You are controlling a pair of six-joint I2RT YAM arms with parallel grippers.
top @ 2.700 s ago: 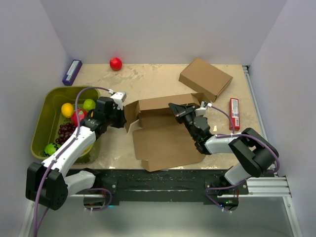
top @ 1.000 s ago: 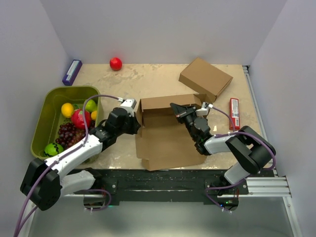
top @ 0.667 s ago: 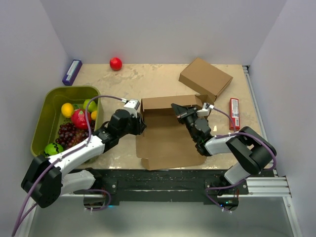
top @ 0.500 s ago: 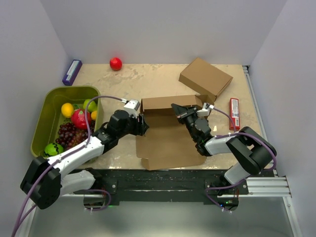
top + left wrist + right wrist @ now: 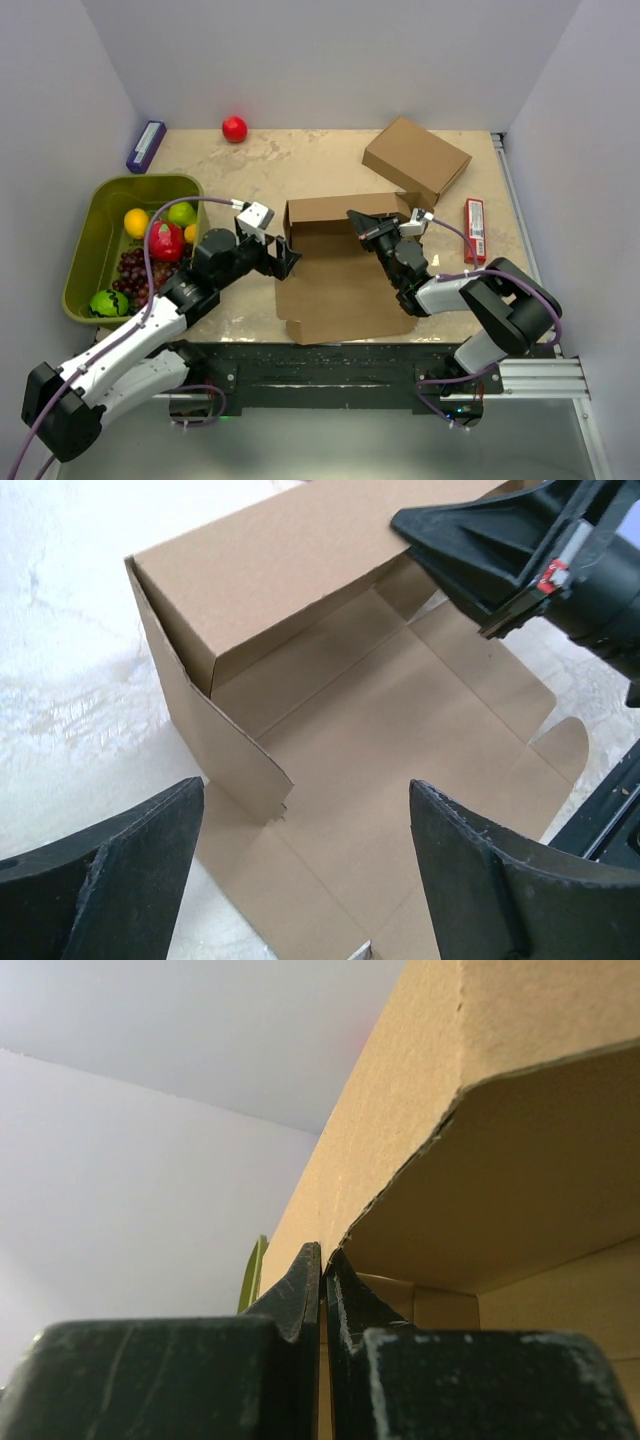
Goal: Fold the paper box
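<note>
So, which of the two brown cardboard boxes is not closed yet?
The paper box in the middle, nearer the arms: its flaps lie open and its inside shows. The other carton, at the far right, is fully closed.

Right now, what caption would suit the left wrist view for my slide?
Open left gripper facing the half-folded paper box, rear wall and side flap raised; shut right gripper beyond.
</note>
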